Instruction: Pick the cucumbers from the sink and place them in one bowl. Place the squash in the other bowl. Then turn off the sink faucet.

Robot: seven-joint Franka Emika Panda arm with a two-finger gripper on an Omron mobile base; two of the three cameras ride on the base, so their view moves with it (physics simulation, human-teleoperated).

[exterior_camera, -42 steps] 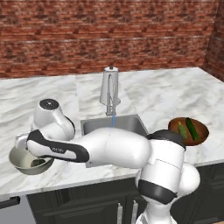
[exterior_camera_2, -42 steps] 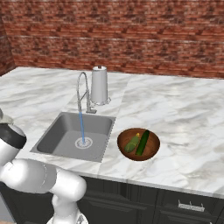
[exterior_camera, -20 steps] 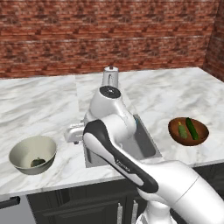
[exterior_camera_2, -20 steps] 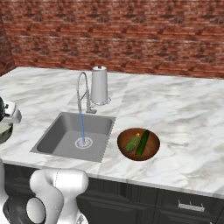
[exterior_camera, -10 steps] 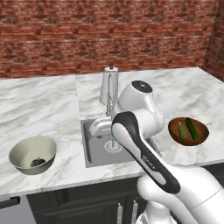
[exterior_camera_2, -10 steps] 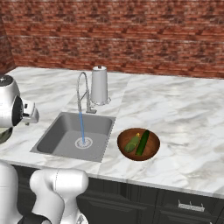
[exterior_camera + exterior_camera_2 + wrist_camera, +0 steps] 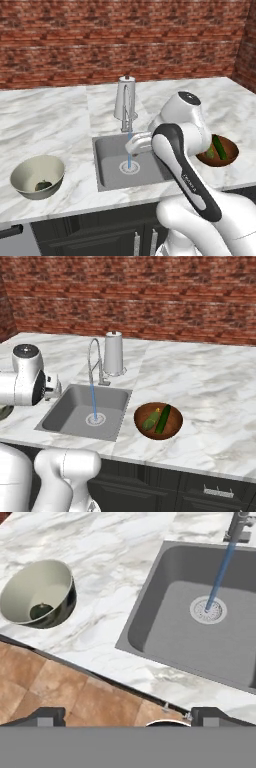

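Marble counter (image 7: 210,386): squash (image 7: 42,610) half-hidden in grey bowl (image 7: 30,594); tool (image 7: 127,714) released, tips cropped.

White arm bent, tool (image 7: 128,714) spread wide, apparently empty

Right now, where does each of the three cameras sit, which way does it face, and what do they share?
Left base view: behind the white arm on its left, facing the square grey steel sink.
Right base view: behind-right, facing the shallow reddish-brown wooden bowl; arm at lower left.
Hand view: on the hand, looking down at the deep pale grey-beige bowl; dark fingertips below.
All three share the sink's blue water stream.
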